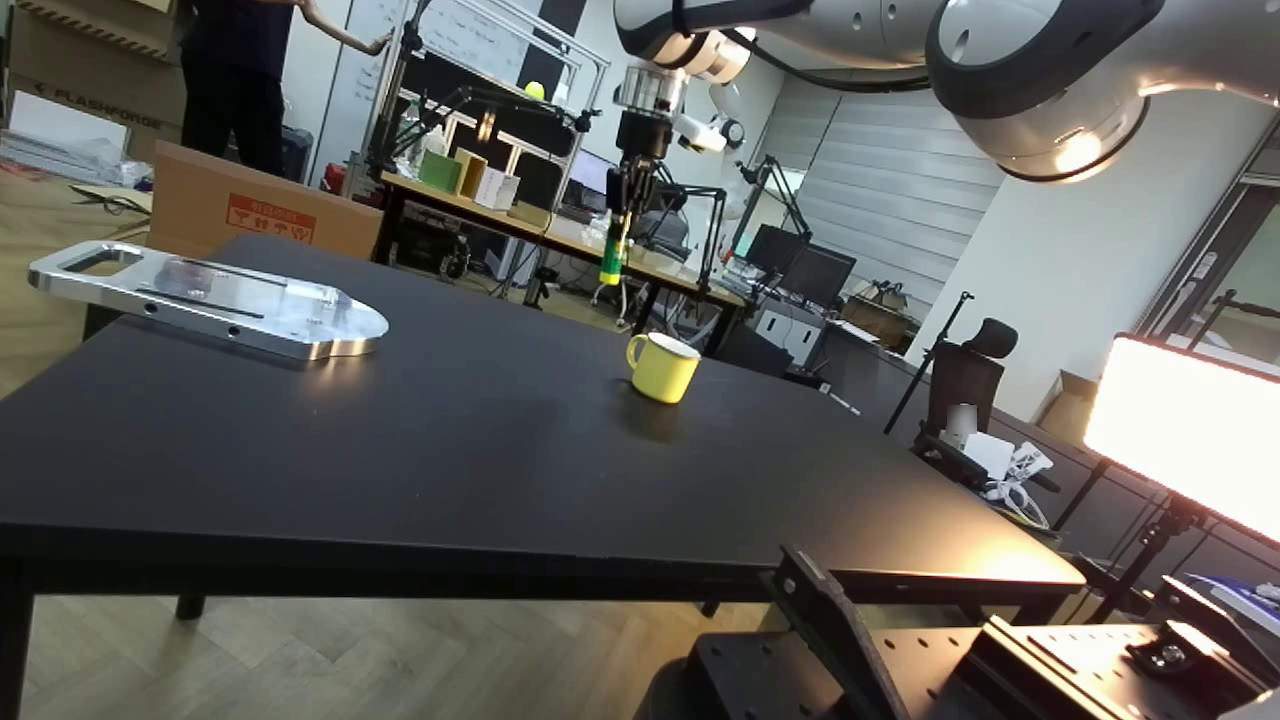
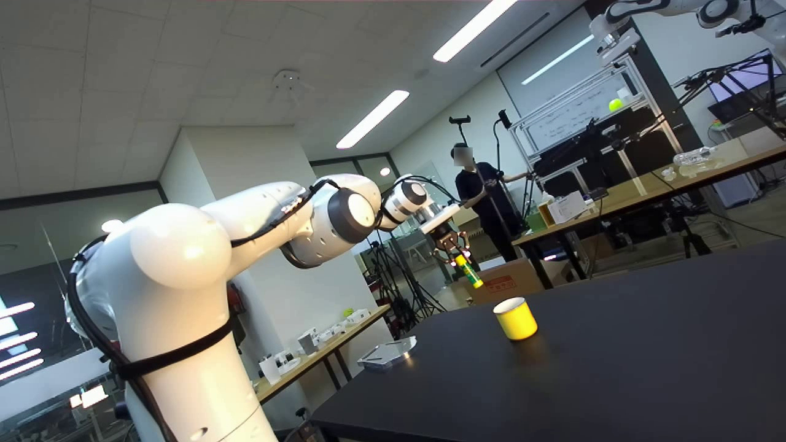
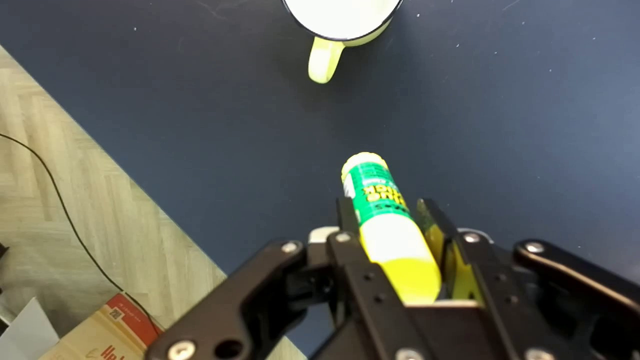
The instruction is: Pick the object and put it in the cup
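The object is a glue stick with a yellow cap, a green label and a yellow end. It shows in both exterior views (image 1: 611,262) (image 2: 470,274) and in the wrist view (image 3: 377,192). My gripper (image 3: 385,212) is shut on its yellow part and holds it in the air, slightly tilted, green part downward. The gripper also shows in the exterior views (image 1: 626,205) (image 2: 453,250). The yellow cup (image 1: 662,371) (image 2: 517,320) stands upright on the table. In the wrist view the cup (image 3: 324,62) is cut by the top edge, handle toward the glue stick. The glue stick is apart from the cup.
The black table (image 1: 450,450) (image 2: 602,380) carries a flat silver tray (image 1: 220,300) (image 2: 387,354) away from the cup. A table edge and wooden floor (image 3: 115,215) show in the wrist view. A cardboard box (image 1: 250,205) and a person (image 1: 235,70) are beyond the table.
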Robot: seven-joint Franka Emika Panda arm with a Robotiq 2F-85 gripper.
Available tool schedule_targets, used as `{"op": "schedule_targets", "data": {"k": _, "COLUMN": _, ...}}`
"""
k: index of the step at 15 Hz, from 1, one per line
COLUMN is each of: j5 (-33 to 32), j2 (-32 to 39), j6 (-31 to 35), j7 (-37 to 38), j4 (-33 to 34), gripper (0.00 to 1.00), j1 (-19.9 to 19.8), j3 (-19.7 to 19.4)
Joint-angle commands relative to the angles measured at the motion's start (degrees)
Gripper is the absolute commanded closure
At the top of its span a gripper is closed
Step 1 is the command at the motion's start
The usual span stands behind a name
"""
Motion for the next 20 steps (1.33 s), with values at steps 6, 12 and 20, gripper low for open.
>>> {"op": "schedule_targets", "data": {"k": 6, "j5": 0.38, "j2": 0.41, "j6": 1.36, "j7": 1.0, "j4": 0.71, "gripper": 0.91, "j1": -2.79, "j3": 0.11}}
{"op": "schedule_targets", "data": {"k": 12, "j5": 0.63, "j2": 1.71, "j6": -1.15, "j7": 0.09, "j4": 1.8, "gripper": 0.91, "j1": -4.58, "j3": 0.42}}
{"op": "schedule_targets", "data": {"k": 20, "j5": 0.15, "j2": 0.83, "j6": -1.87, "j7": 0.22, "j4": -0.94, "gripper": 0.91, "j1": -4.12, "j3": 0.03}}
